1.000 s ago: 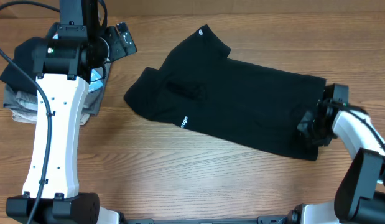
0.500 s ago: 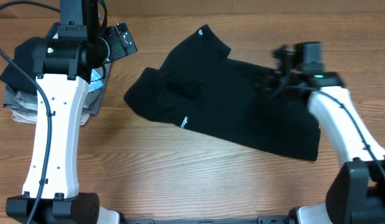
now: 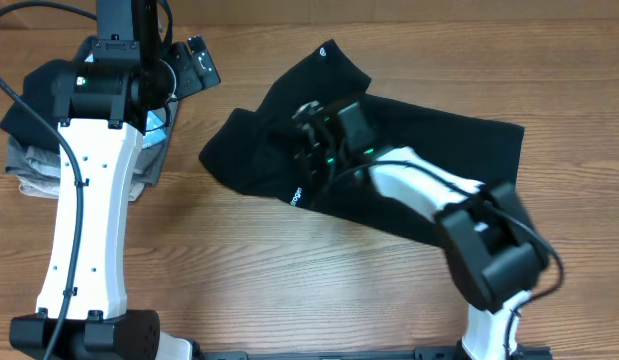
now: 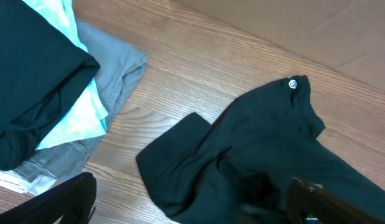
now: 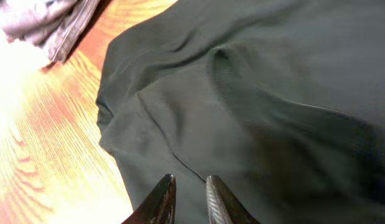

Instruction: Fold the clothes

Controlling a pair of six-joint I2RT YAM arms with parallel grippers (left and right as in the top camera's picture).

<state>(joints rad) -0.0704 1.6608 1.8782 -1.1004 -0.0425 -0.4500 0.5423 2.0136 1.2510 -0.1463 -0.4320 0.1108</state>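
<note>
The clothes, a black T-shirt [image 3: 459, 130], lie spread across the middle of the table, with white lettering [image 3: 298, 194] near the front edge and a small white logo on the sleeve at the back. My right gripper [image 3: 301, 150] reaches over the shirt's left half. In the right wrist view its tips [image 5: 190, 179] stand a narrow gap apart just above the fabric [image 5: 273, 74], with nothing between them. My left gripper [image 3: 194, 65] hovers at the back left, wide open [image 4: 192, 211] and holding nothing. From there the shirt [image 4: 260, 137] and its logo [image 4: 293, 83] show.
A pile of garments lies at the far left: grey [image 3: 29, 170], light blue [image 3: 154, 125] and a dark piece [image 3: 29, 100]. The left wrist view shows the same grey [image 4: 111, 62] and light-blue [image 4: 74, 118] cloth. My left arm's white link [image 3: 89, 220] runs along the left side.
My right arm has swung from the shirt's right edge across to its left half while its jaws narrowed. The shirt lies much as before. The left arm has not moved.
</note>
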